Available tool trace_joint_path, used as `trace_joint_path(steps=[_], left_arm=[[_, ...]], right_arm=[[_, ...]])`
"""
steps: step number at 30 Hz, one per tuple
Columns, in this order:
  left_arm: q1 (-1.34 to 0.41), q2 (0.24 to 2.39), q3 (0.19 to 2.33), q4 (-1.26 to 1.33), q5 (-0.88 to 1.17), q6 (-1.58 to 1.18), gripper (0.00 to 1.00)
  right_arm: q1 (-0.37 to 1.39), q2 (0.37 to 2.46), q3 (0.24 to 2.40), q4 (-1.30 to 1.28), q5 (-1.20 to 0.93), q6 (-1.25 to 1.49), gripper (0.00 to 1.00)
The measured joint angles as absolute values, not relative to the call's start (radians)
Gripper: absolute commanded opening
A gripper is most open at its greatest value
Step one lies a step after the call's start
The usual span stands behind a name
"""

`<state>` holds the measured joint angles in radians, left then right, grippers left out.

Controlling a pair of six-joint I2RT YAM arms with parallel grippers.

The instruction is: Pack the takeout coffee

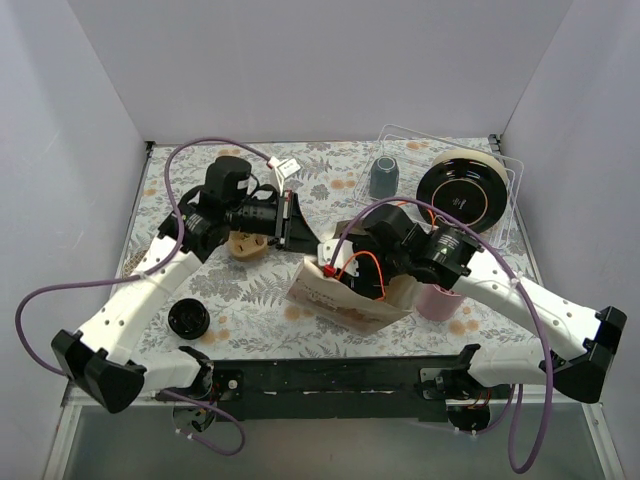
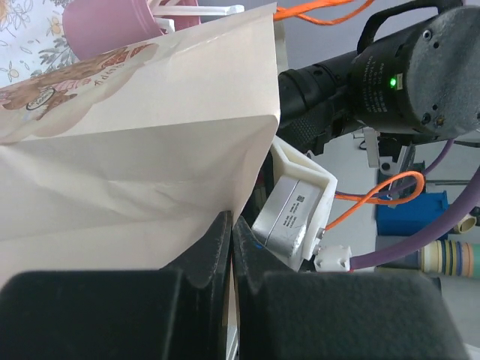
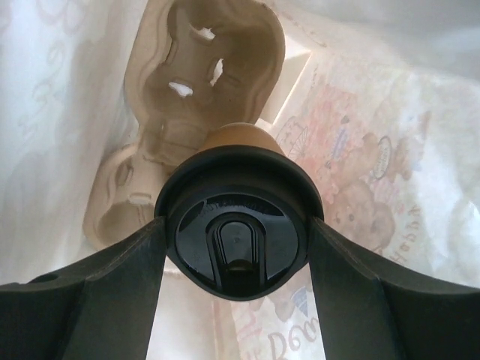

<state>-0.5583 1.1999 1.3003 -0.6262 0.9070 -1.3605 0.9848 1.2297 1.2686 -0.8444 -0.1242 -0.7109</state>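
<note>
Floral cloth covers the desk (image 1: 255, 290), with pale walls on three sides. The takeout coffee (image 3: 238, 244) is down inside the paper bag (image 3: 375, 157). The right wrist view looks straight onto its round black lid, with a sliver of kraft-brown wall beyond it. A moulded pulp cup carrier (image 3: 187, 112) lies deeper in the bag. The right pincer (image 3: 236, 225) is grasping the cup, one finger pressed to each side of the lid rim, so the cup sits centred between them.

From overhead none of this shows. The right wrist covers the bag's mouth and the cup is hidden. That view places the bag near the middle of the desk's front edge, with a pink cup (image 1: 438, 300) just beside it under the right arm.

The left wrist view adds the bag's creased outer side and its printed band. It also shows the left pincer (image 2: 231, 247) clenched, seemingly with the bag's rim caught between its fingers, though the contact is hard to make out.

Further out, a loose black lid (image 1: 188, 318) lies front left. A grey mug (image 1: 384, 177) stands at the back beside a clear tray (image 1: 505, 160) that holds a black plate (image 1: 462, 192).
</note>
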Motion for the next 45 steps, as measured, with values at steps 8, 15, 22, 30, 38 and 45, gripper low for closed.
trace_joint_path(steps=[8, 15, 22, 30, 38, 45], left_arm=[[-0.601, 1.169, 1.243, -0.648, 0.818, -1.201, 0.0], [-0.645, 0.994, 0.992, -0.428, 0.564, -1.04, 0.0], [-0.645, 0.994, 0.888, -0.202, 0.423, -0.918, 0.0], [-0.651, 0.953, 0.824, -0.074, 0.377, -0.823, 0.0], [-0.657, 0.875, 0.797, -0.067, 0.389, -0.819, 0.0], [-0.661, 0.862, 0.773, -0.086, 0.406, -0.832, 0.0]], right_arm=[[0.963, 1.2, 1.217, -0.81, -0.107, -0.665, 0.3], [0.956, 1.261, 1.216, -0.76, -0.004, -0.658, 0.29], [0.941, 1.256, 1.221, -0.707, 0.045, -0.682, 0.29], [0.941, 1.182, 1.221, -0.692, 0.023, -0.712, 0.27], [0.941, 1.125, 1.094, -0.656, 0.046, -0.793, 0.27], [0.941, 1.161, 1.063, -0.593, 0.1, -0.856, 0.27]])
